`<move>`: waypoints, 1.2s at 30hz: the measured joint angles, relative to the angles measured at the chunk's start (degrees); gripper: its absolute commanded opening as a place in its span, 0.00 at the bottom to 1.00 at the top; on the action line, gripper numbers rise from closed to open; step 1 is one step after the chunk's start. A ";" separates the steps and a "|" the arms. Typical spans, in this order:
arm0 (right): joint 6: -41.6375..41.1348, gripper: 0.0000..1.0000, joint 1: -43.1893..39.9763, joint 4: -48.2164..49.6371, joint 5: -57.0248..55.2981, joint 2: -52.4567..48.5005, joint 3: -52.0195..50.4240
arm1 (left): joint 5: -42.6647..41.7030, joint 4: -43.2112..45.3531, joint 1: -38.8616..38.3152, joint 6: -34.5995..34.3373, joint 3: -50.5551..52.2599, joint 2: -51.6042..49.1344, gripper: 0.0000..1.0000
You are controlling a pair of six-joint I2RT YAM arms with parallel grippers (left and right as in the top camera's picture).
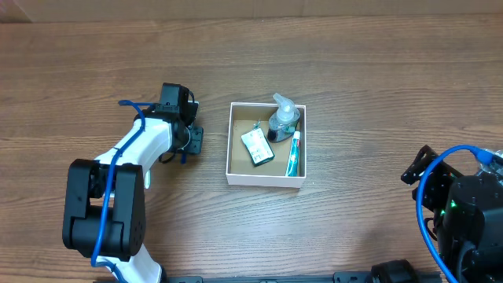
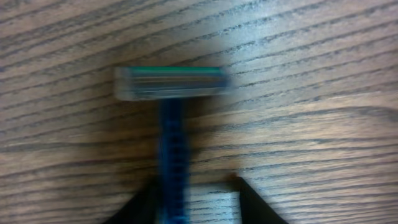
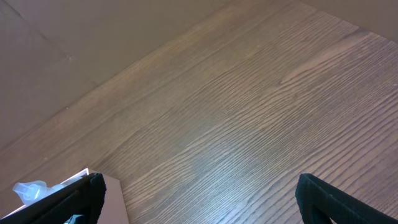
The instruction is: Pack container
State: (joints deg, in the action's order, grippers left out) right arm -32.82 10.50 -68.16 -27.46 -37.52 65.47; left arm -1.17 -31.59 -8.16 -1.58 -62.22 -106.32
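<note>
The container (image 1: pixel 229 157) is a square white-walled box with a brown inside, right of table centre. In it lie a clear pump bottle (image 1: pixel 283 118), a small flat packet (image 1: pixel 257 147) and a green-and-white tube (image 1: pixel 293 154). A razor (image 2: pixel 171 118) with a blue handle and pale head lies flat on the wood. My left gripper (image 1: pixel 191 140) is left of the container, open, its fingers (image 2: pixel 196 202) straddling the razor handle, which lies against the left finger. My right gripper (image 1: pixel 415 169) is open and empty (image 3: pixel 199 199), right of the container, whose corner (image 3: pixel 112 193) shows beside it.
Bare wood-grain table (image 1: pixel 354 71) surrounds the container. The left arm's white links (image 1: pixel 134 153) and black base (image 1: pixel 102 208) stand at the lower left. The right arm's black base with a blue cable (image 1: pixel 464 196) sits at the lower right.
</note>
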 measured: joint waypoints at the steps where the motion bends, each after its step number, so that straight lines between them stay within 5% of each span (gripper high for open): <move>1: 0.00 1.00 -0.02 0.00 0.00 0.00 0.00 | 0.09 0.00 0.00 0.09 0.00 0.00 0.13; 5: -0.02 1.00 -0.02 0.02 0.00 0.00 0.00 | 0.07 -0.02 0.00 0.13 0.00 0.00 0.04; 16: -0.02 1.00 -0.02 0.00 0.00 0.00 0.00 | 0.11 -6.10 -0.02 -1.16 -2.08 0.48 0.04; 23: 0.00 1.00 -0.02 0.00 0.00 0.00 0.00 | 0.11 -12.74 -1.16 -8.39 -8.59 13.79 0.04; 28: -0.02 1.00 0.00 -0.04 0.00 0.00 0.00 | -0.68 -14.19 -9.01 -16.11 -10.19 26.27 0.05; 36: 0.00 1.00 -0.02 0.02 0.00 0.00 0.00 | 3.63 -12.26 -26.25 -29.07 -10.21 27.19 0.06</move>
State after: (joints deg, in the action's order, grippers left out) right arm -32.82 10.48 -68.14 -27.46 -37.52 65.47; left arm 2.46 -43.86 -34.41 -30.65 -72.42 -79.13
